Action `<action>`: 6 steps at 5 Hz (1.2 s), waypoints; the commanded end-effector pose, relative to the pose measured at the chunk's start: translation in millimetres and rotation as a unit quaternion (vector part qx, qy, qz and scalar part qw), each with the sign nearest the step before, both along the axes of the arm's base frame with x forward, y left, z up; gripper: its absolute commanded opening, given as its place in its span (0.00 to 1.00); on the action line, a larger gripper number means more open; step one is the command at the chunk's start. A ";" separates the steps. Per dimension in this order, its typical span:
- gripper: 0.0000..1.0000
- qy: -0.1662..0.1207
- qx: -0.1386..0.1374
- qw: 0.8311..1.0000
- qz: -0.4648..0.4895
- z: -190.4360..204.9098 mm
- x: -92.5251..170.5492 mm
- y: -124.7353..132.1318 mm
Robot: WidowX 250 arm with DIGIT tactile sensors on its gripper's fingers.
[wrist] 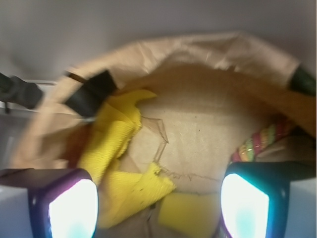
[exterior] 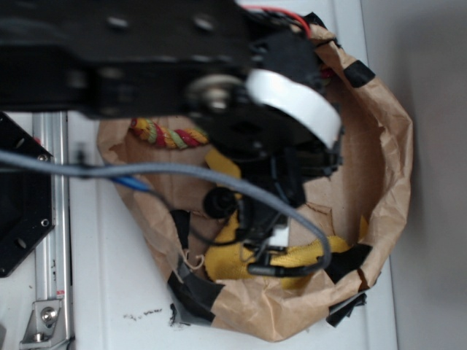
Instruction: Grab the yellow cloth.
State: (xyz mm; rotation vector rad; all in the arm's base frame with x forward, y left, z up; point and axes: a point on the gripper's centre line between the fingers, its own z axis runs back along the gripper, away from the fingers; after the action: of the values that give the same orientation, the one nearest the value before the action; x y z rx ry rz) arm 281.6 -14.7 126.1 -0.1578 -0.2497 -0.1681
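Pincer: your pincer point(wrist: 158, 198) hangs spread wide, pinching nothing, inside the paper bag point(wrist: 208, 54).
Cloth: the yellow cloth point(wrist: 116, 163) lies left of centre, running away from you.
Nearby: a yellow sponge point(wrist: 190, 213) sits directly between the pads.
Room: the bag wall crowds the cloth's left edge.

No words, labels, brand marks, numbers or signs can be read anywhere in either view, whether on the robot or its surroundings.
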 end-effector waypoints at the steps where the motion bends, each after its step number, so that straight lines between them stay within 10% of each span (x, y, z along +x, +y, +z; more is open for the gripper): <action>1: 1.00 0.022 0.010 1.000 -0.019 -37.9 12.1 -8.3; 3: 1.00 -0.001 -0.041 0.997 -0.066 -46.0 10.0 -49.6; 6: 1.00 0.024 -0.046 0.993 -0.109 -77.8 9.8 -102.1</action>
State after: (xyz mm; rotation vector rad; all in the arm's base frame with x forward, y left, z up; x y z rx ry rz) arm 292.7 -99.2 37.1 -0.2748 -0.1558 -0.3305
